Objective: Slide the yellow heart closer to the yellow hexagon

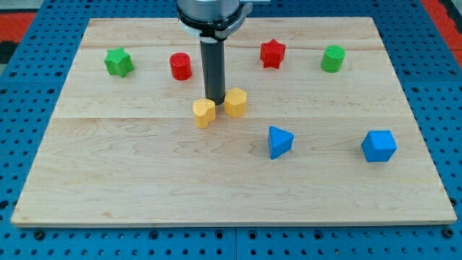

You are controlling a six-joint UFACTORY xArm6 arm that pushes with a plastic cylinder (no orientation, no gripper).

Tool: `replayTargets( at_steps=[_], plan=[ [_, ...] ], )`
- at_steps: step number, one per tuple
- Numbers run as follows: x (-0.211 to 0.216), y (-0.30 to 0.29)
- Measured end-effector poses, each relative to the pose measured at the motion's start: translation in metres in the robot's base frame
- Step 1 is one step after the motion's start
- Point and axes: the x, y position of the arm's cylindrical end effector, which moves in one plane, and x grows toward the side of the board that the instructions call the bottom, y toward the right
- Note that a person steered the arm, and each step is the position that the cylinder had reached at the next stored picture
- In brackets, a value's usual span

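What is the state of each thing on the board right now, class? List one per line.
my tip: down between the two yellow blocks
yellow heart: just left of tip
yellow hexagon: just right of tip
red cylinder: upright, apart
red star: apart
green star: apart
green cylinder: upright
blue pyramid: alone
blue cube: alone

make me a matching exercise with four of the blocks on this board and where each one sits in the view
Column one:
1. green star
2. blue cube
3. yellow heart
4. red star

Column two:
A. lower right of the board
B. top left of the board
C. just left of my tip, near the yellow hexagon
D. top row, right of the rod

Pairs: 1-B, 2-A, 3-C, 4-D
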Motion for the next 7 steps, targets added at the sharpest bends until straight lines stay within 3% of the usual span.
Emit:
replayTargets(
  at_steps=[1,3,5,7],
  plan=[
    [-0.002,0.016],
    [-0.008,-0.017],
    [0.038,-0.047],
    [0.054,-0.041]
  ],
)
